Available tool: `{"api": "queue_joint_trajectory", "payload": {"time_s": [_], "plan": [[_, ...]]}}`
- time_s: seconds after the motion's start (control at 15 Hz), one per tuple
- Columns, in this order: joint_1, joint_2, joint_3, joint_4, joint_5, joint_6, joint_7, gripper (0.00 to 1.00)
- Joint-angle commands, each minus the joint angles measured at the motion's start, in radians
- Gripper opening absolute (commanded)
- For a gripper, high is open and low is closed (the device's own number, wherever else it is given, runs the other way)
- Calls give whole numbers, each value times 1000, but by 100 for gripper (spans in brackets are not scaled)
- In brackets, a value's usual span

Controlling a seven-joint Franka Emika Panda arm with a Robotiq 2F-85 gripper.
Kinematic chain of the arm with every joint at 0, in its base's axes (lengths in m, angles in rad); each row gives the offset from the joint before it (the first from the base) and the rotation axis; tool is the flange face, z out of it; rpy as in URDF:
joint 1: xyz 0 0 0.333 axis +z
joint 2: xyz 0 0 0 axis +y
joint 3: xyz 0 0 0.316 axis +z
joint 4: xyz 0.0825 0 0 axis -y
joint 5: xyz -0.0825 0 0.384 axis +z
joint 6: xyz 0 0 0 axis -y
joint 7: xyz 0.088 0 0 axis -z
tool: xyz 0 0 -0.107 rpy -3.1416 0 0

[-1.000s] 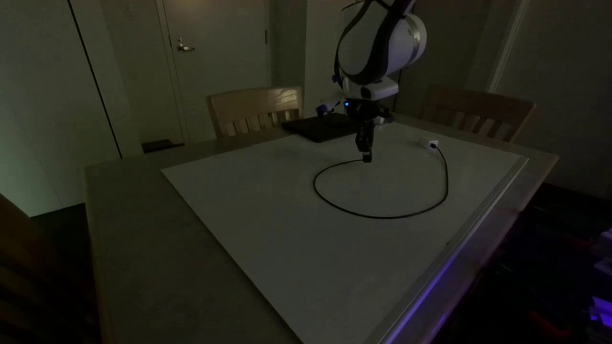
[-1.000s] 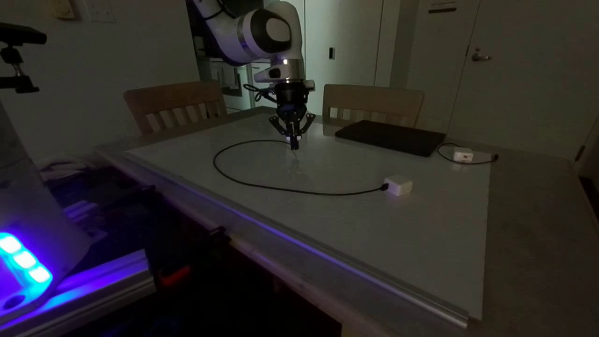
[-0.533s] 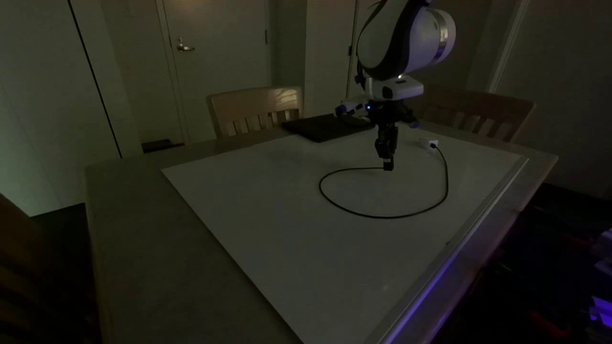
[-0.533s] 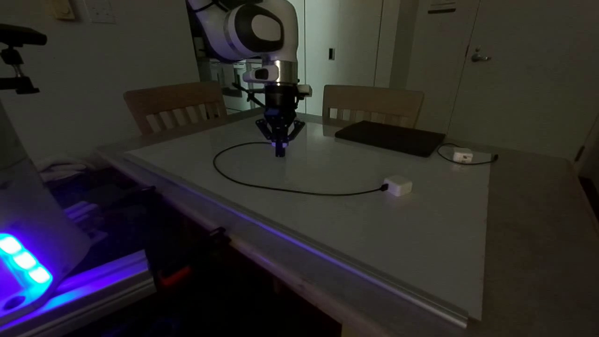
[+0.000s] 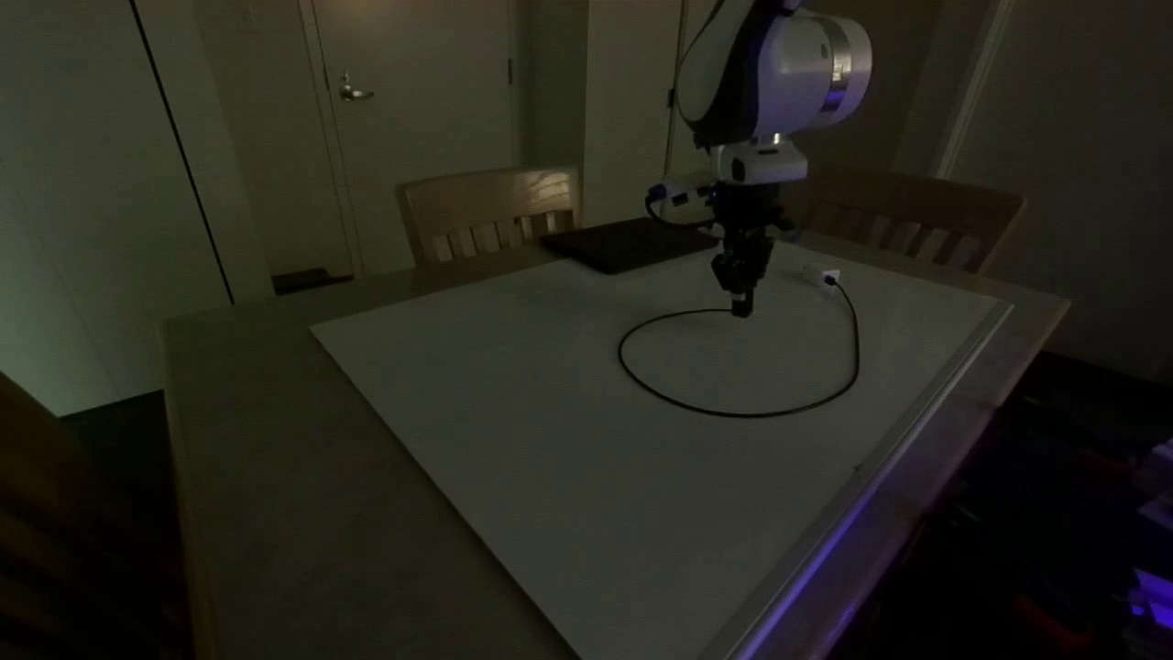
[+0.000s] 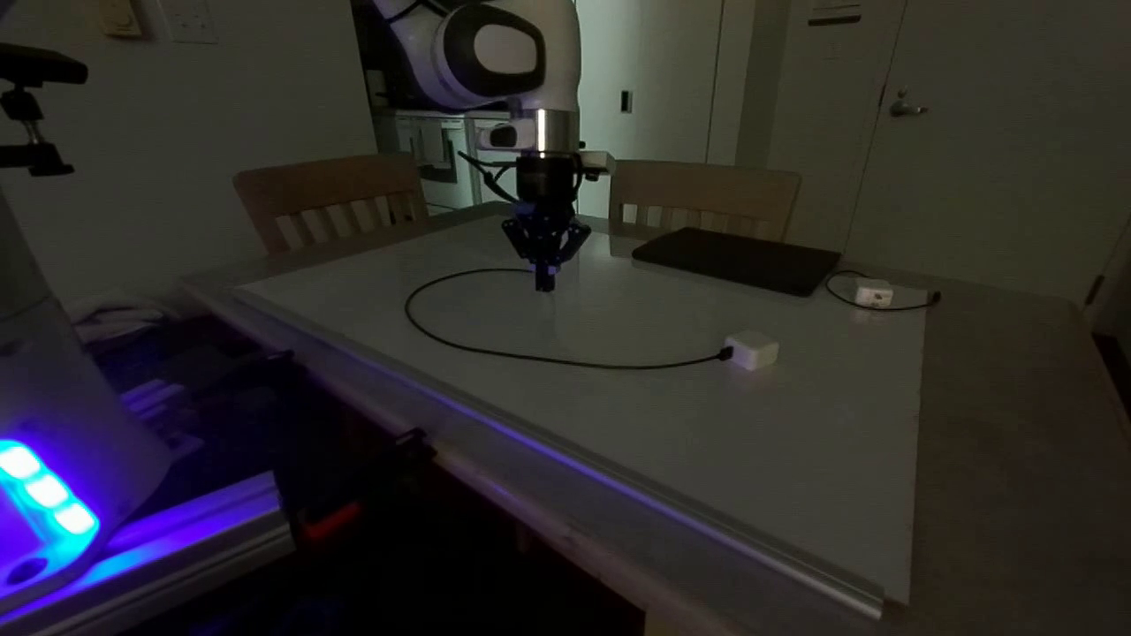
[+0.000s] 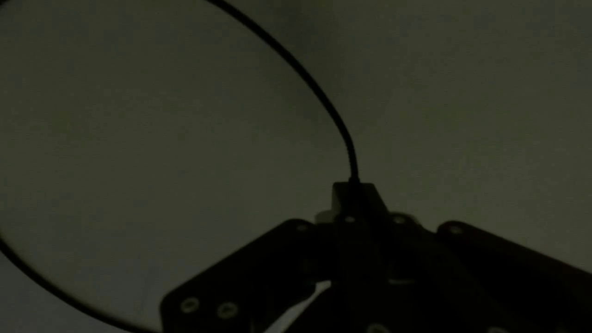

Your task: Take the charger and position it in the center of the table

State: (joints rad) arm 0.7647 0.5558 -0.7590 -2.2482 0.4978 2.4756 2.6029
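Observation:
My gripper [image 5: 741, 308] hangs low over the pale top of the table [image 5: 550, 449], pointing down, its fingers pressed together. Between its fingertips is one end of the charger's thin black cable [image 7: 319, 91]; in the wrist view the cable runs straight out of the closed tips. From there the cable [image 6: 565, 360] sweeps round in a wide loop on the table top, seen in both exterior views. Its far end goes into the small white plug [image 6: 753, 351], which rests on the table apart from the gripper. The held cable tip itself is hidden by the dark fingers.
A flat dark pad [image 6: 738, 260] lies near the table's far edge. Beside it sits another white block [image 6: 873, 293] with a short black cable. A metal rail [image 6: 618, 477] runs along one side of the pale top. Wooden chairs [image 5: 490, 215] stand against the table.
Over the second, the gripper has shifted rightward in an exterior view, dipped, then risen slightly and turned. The held cable end came along, narrowing the loop. The white plug has stayed put.

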Motion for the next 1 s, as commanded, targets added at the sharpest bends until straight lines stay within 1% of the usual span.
{"api": "queue_joint_trajectory", "payload": {"time_s": [0.0,0.07,0.13,0.2,0.27,0.33,0.4,0.47,0.73,0.87,0.93], "plan": [[106,100,-125,25,200,-77,0,2],[119,103,-140,17,247,-105,0,2],[105,74,-121,7,267,-114,0,2],[79,43,-87,4,267,-109,0,2],[69,28,-70,3,290,-107,-38,2],[-50,-61,56,-9,194,-37,-10,2],[-83,-77,99,-5,193,-24,-36,2],[-142,-104,167,-6,181,-15,-40,2],[-400,-166,453,-16,173,36,-23,2],[-496,-171,546,-12,189,31,-20,2],[-535,-170,580,-13,197,31,-20,2]]}}
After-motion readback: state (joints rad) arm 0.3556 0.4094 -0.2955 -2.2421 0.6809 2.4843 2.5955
